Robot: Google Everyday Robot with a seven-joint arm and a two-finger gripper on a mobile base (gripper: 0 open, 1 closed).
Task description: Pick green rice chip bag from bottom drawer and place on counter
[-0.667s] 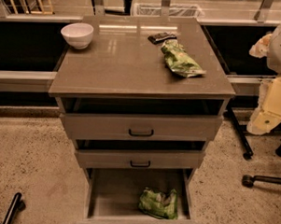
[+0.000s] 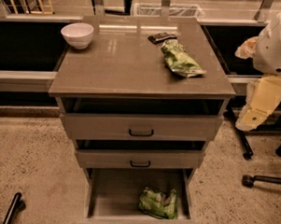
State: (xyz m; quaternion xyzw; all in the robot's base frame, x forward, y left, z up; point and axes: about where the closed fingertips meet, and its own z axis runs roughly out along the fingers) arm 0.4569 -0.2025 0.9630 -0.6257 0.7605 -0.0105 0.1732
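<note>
The green rice chip bag point(image 2: 159, 203) lies crumpled in the open bottom drawer point(image 2: 110, 192), right of its middle and near the front. The counter point(image 2: 124, 62) is the glossy grey-brown top of the cabinet. My gripper point(image 2: 252, 116) hangs to the right of the cabinet, off its right edge and higher than the counter. It is far above and to the right of the bag and holds nothing that I can see.
On the counter stand a white bowl point(image 2: 77, 34) at the back left, a longer flat green bag point(image 2: 180, 59) at the right and a small dark object point(image 2: 161, 37) behind it. Both upper drawers point(image 2: 140, 128) are slightly open. Chair wheels point(image 2: 249, 180) stand on the floor at right.
My arm at the right has shifted slightly to the left, toward the cabinet. The bag, the drawers and the things on the counter have not moved.
</note>
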